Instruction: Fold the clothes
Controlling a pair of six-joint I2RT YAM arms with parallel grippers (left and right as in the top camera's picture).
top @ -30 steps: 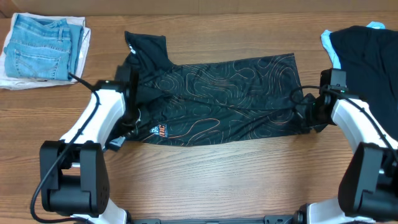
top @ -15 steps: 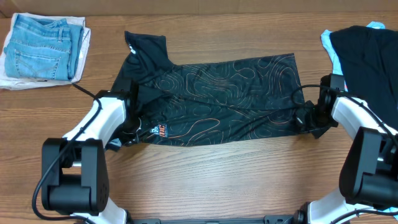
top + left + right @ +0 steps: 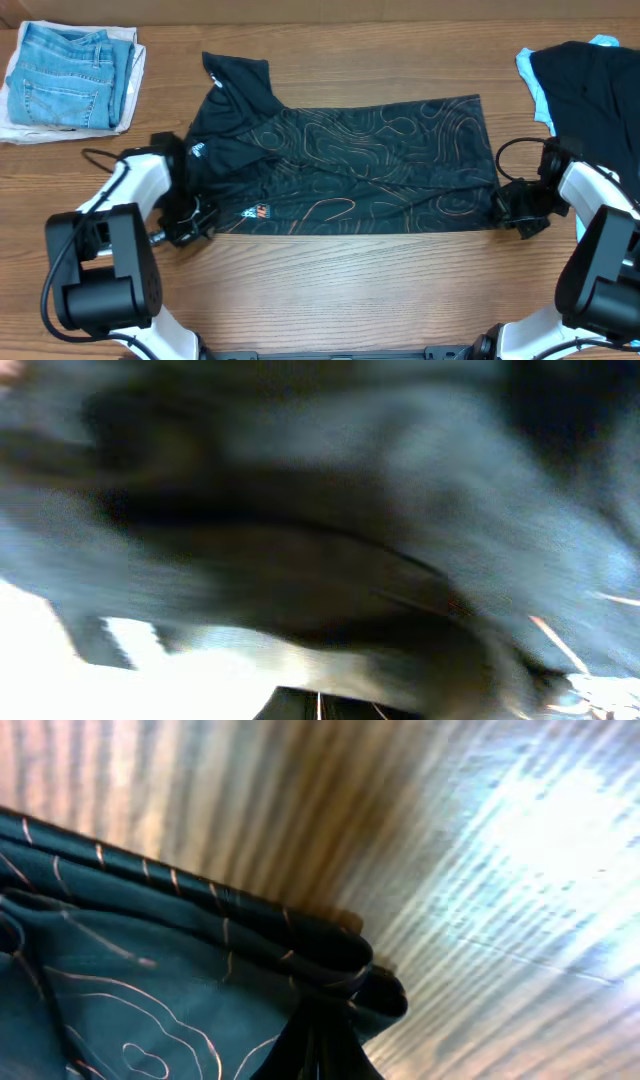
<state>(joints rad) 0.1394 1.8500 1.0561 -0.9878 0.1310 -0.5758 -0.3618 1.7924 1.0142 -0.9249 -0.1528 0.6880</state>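
The black sports shirt (image 3: 350,165) with thin orange contour lines lies folded lengthwise across the middle of the table, one sleeve sticking out at its far left. My left gripper (image 3: 190,222) is shut on the shirt's near-left corner; its wrist view (image 3: 330,560) is a blur of dark cloth. My right gripper (image 3: 508,212) is shut on the near-right corner, where the right wrist view shows the bunched hem (image 3: 340,970) pinched between the fingers.
Folded light-blue jeans (image 3: 70,75) lie on a white cloth at the far left corner. A pile of dark clothing over a light-blue piece (image 3: 590,85) sits at the far right. Bare wooden table (image 3: 350,290) lies in front of the shirt.
Both grippers have pulled outward and toward the near edge. The shirt's near edge is now drawn straight and flat, and the cloth is stretched wider.
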